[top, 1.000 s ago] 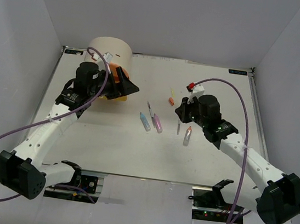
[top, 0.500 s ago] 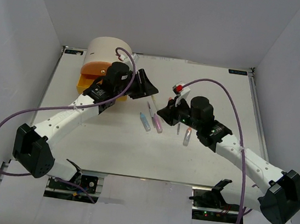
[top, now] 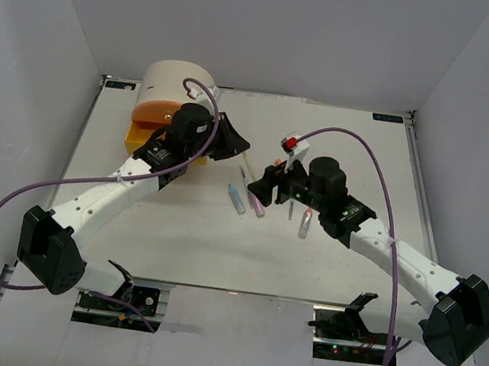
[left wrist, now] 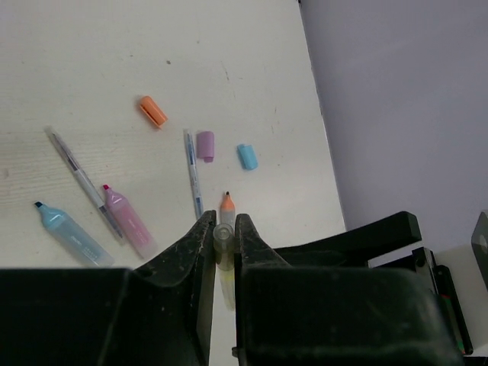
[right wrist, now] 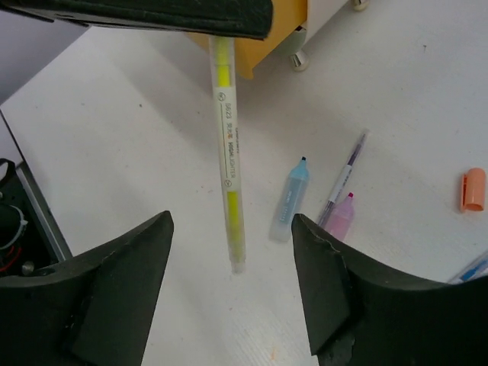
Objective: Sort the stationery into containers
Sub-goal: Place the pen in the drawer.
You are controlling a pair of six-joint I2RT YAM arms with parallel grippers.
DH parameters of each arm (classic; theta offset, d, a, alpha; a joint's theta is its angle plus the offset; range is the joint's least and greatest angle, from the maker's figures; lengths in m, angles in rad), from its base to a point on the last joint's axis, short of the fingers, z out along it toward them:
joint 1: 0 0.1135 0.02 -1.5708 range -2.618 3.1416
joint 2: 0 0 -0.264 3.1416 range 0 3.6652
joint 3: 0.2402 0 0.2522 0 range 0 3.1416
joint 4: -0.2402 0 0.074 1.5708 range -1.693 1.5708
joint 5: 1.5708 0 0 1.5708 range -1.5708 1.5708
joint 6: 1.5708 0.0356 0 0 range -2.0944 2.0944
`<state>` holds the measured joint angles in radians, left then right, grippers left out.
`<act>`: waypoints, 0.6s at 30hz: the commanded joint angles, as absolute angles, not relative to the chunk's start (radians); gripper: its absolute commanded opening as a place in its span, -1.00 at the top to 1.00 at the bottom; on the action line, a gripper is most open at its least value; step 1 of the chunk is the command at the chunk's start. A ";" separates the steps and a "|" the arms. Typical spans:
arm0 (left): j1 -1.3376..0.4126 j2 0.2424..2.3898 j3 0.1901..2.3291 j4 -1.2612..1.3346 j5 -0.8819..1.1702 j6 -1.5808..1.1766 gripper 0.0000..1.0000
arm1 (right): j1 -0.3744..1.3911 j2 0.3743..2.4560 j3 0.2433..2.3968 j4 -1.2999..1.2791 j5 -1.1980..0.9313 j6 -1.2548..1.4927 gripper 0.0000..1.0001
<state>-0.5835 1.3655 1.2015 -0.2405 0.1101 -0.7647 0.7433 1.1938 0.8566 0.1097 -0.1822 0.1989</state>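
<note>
Top view, end effectors: your left end effector (top: pixel 232 142) and right end effector (top: pixel 267 181) meet almost tip to tip over the middle of the bench (top: pixel 183 238).
Top view, containers: the beige cabinet (top: pixel 180 80) stands at the back left corner of the bench. Its orange drawer (top: pixel 154 112) sits above a yellow drawer (top: pixel 135 139) that juts further forward.
Top view, stationery: a blue highlighter (top: pixel 237 199) and a pink highlighter (top: pixel 256 204) lie side by side at bench centre, just beside your right end effector.
Left wrist, grip: your left end effector's jaws are clamped tight on a yellow highlighter (left wrist: pixel 226 252), which is lifted off the bench.
Left wrist, bench: below you lie an orange cap (left wrist: pixel 152 111), a purple cap (left wrist: pixel 205 146), a blue cap (left wrist: pixel 246 156) and two thin pens. An orange highlighter (left wrist: pixel 226 204) peeks out past the fingertips.
Right wrist, grip: your right end effector stands wide open and holds nothing. The yellow highlighter hangs between its fingers (right wrist: pixel 114 290), touching neither.
Right wrist, background: the yellow drawer shows behind the highlighter's upper end.
</note>
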 commanded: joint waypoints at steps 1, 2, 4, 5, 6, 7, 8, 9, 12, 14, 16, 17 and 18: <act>-0.546 1.255 1.167 -0.224 -0.021 -0.746 0.96 | 0.749 1.169 0.859 0.146 -0.103 0.209 -0.55; -0.528 1.240 1.155 -0.222 -0.049 -0.752 0.96 | 0.749 1.157 0.854 0.129 -0.082 0.210 -0.78; -0.479 1.204 1.114 -0.215 -0.064 -0.765 0.96 | 0.747 1.141 0.832 0.114 -0.020 0.216 -0.94; -0.418 1.168 1.098 -0.210 -0.066 -0.784 0.95 | 0.747 1.125 0.819 0.112 -0.005 0.221 -0.81; -0.382 1.151 1.085 -0.207 -0.067 -0.794 0.95 | 0.746 1.115 0.807 0.113 -0.005 0.228 -0.80; -0.352 1.134 1.053 -0.192 -0.069 -0.804 0.94 | 0.742 1.108 0.784 0.114 0.038 0.233 -0.80; -0.289 1.102 1.037 -0.186 -0.072 -0.814 0.93 | 0.741 1.095 0.773 0.114 0.046 0.239 -0.80; -0.260 1.089 1.023 -0.180 -0.083 -0.833 0.92 | 0.738 1.091 0.766 0.110 0.049 0.248 -0.80; -0.161 1.058 0.983 -0.146 -0.087 -0.874 0.92 | 0.732 1.080 0.738 0.101 0.057 0.256 -0.80; -0.108 1.051 0.957 -0.108 -0.083 -0.903 0.90 | 0.732 1.077 0.723 0.091 0.063 0.256 -0.80; -0.072 1.049 0.940 -0.056 -0.083 -0.937 0.88 | 0.730 1.075 0.710 0.091 0.078 0.255 -0.80; -0.068 1.052 0.934 -0.045 -0.089 -0.945 0.88 | 0.732 1.072 0.697 0.091 0.087 0.255 -0.80; -0.061 1.066 0.928 -0.035 -0.095 -0.954 0.86 | 0.730 1.074 0.690 0.091 0.095 0.253 -0.80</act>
<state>-0.0811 1.0672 0.9459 -0.1101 -0.0795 -0.8989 0.7341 1.0977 0.7090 0.0780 0.0475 0.2447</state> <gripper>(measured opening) 0.212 0.900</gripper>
